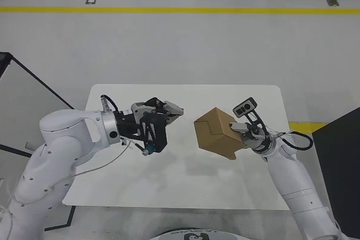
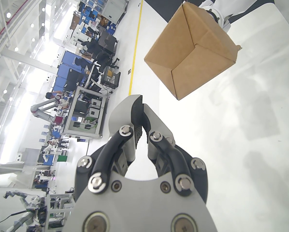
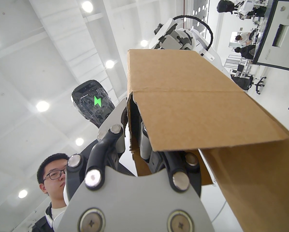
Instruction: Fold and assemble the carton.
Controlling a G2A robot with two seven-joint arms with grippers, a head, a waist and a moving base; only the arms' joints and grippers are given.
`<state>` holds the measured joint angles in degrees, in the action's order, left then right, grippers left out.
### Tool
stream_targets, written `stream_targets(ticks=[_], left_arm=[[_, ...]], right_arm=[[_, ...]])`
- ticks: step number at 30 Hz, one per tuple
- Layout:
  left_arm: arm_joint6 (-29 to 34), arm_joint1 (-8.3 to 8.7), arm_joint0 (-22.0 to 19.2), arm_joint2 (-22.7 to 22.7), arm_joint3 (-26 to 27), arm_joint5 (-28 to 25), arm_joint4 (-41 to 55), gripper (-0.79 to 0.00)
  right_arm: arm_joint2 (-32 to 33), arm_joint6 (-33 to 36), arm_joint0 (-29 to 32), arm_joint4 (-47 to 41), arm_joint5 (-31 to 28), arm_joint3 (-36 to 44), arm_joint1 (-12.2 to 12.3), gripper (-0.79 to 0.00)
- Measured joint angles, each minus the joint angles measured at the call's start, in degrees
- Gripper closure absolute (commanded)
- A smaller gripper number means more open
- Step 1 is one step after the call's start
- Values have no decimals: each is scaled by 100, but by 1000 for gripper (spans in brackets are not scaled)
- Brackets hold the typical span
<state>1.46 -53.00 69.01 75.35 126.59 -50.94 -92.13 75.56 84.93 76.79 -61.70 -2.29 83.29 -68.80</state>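
A brown cardboard carton [image 1: 218, 132] is held tilted above the white table [image 1: 186, 180], right of the middle, with flaps still sticking out on the side toward my right gripper. My right gripper [image 1: 240, 133] is shut on the carton's edge on its right side. In the right wrist view a cardboard wall [image 3: 183, 102] runs between the fingers [image 3: 118, 119] of my right gripper [image 3: 132, 124]. My left gripper [image 1: 173, 112] hovers to the left of the carton, apart from it, shut on nothing. In the left wrist view its fingertips [image 2: 137, 107] meet, and the carton [image 2: 192, 51] hangs beyond them.
A black frame [image 1: 12, 66] stands off the table's left side. A dark panel [image 1: 348, 156] stands at the right. A yellow line [image 1: 180, 9] crosses the floor behind the table.
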Motion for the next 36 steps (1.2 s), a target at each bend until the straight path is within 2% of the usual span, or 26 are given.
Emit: stream_targets(ticks=[8, 12, 20, 23, 26, 32, 36], left_arm=[[59, 3, 106, 32, 91, 24, 284, -785], [112, 24, 202, 275, 12, -35, 606, -785], [316, 100, 769, 1044, -150, -338, 1717, -785], [323, 122, 1043, 1314, -238, -402, 2318, -785], [321, 134, 1131, 1461, -152, -441, 2524, -785], [323, 134, 1124, 1451, -159, -438, 2490, -785], [190, 143, 1232, 1595, -356, -504, 2748, -785]], right_arm=[[-2, -3, -1, -1, 0, -1, 0, 0], [64, -129, 16, 105, -61, 83, 13, 0], [825, -101, -12, 2038, -643, 665, 254, 0], [961, 21, -31, 2401, -739, 896, 308, 0], [1004, 71, -33, 2477, -795, 976, 326, 0], [1000, 67, -33, 2470, -792, 970, 324, 0], [1000, 67, -33, 2470, -792, 970, 324, 0]])
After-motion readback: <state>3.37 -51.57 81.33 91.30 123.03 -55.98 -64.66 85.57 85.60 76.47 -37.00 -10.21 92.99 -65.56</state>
